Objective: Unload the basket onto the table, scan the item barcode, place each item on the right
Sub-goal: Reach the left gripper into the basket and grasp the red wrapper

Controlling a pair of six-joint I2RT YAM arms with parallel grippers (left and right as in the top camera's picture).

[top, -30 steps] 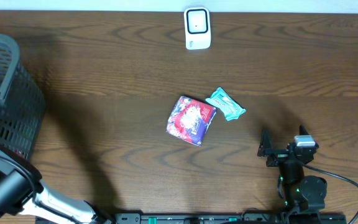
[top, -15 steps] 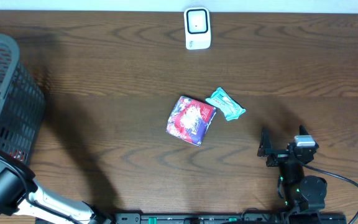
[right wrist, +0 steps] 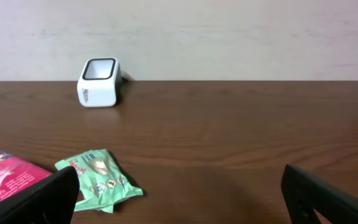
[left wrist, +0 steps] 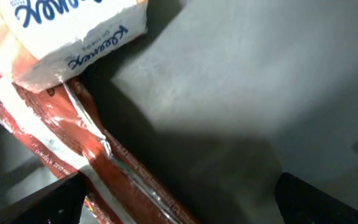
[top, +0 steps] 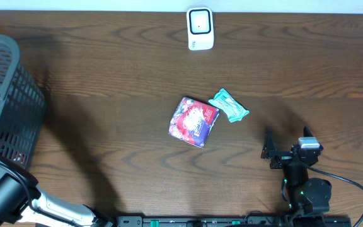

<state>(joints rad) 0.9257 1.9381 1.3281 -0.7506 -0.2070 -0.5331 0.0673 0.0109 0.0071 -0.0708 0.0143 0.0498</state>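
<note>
Grey mesh basket (top: 11, 107) held a Kleenex pack (left wrist: 73, 31) under the left tool (left wrist: 179, 205), spread wide presumably for picking; the right tool (right wrist: 179, 208) sat released and empty.

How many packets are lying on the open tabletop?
2: a red packet mid-table and a green packet beside it on the right, on the side nearer the scanner. The basket at the left edge may hide more.

Left hand (left wrist: 179, 203), right hand (right wrist: 180, 198) spread wide
</note>
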